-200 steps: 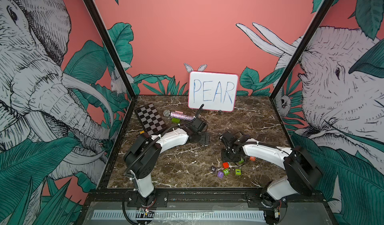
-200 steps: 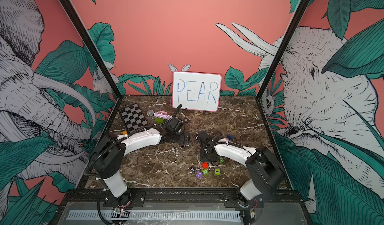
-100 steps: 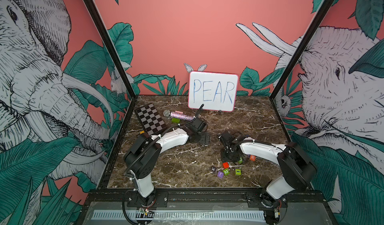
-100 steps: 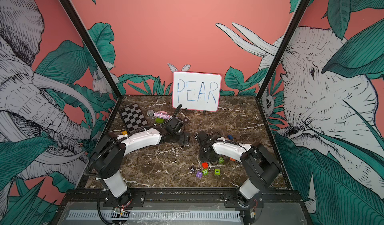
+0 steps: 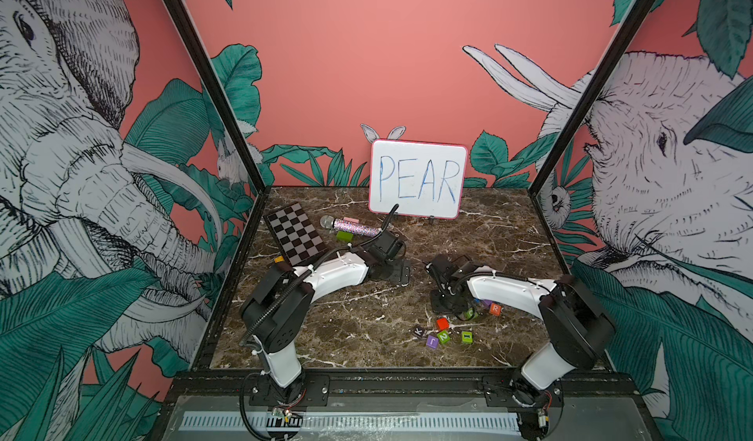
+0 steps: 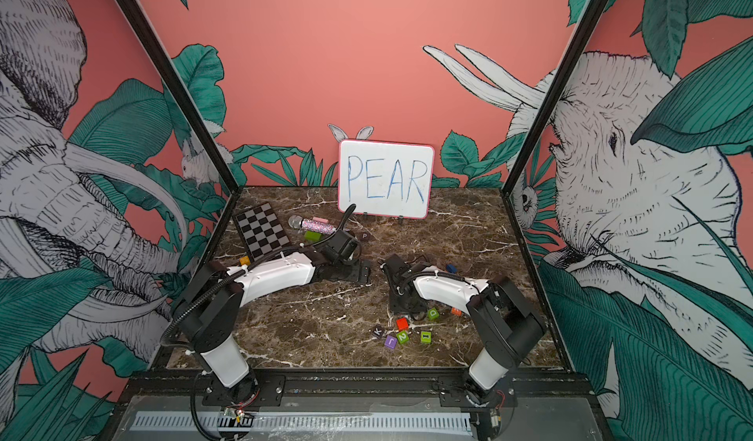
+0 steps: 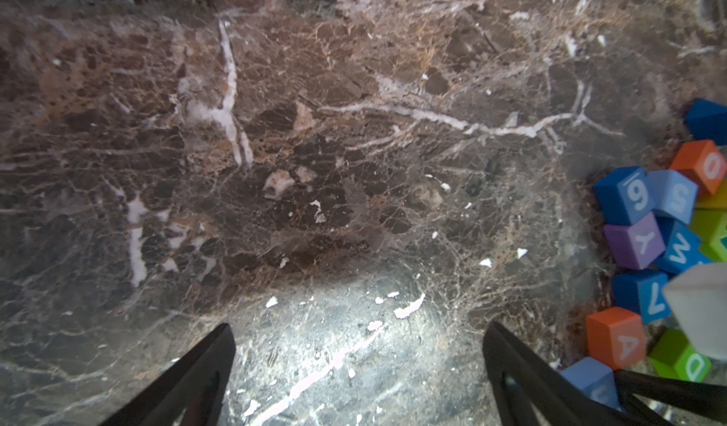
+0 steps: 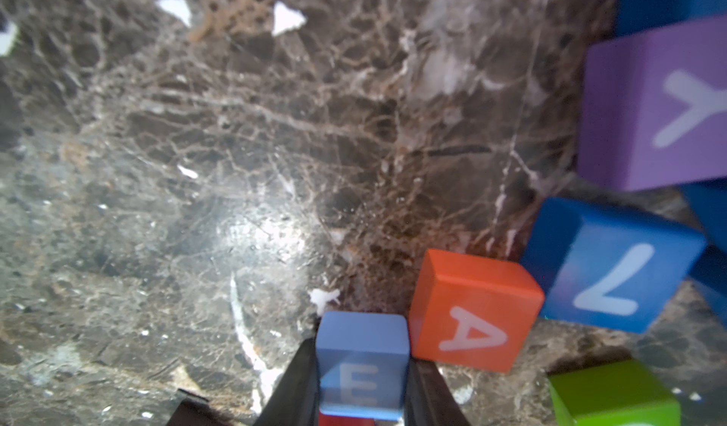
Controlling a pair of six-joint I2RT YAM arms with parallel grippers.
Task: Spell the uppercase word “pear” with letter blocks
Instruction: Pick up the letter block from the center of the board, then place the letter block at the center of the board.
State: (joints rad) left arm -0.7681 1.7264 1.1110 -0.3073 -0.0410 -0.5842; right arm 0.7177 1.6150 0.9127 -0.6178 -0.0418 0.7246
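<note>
Grip change: your right hand (image 8: 362, 351) now clamps the light blue E block (image 8: 361, 331), just beside the orange A block (image 8: 472, 310), so you can lift it; left hand (image 7: 358, 325) stays spread over bare counter (image 7: 314, 168).

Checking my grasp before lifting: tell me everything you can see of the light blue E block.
The light blue E block is a small matte cube, white capital E facing the right wrist camera. The right hand grips it, fingers on two opposite sides. The orange A block stands close beside it.
</note>
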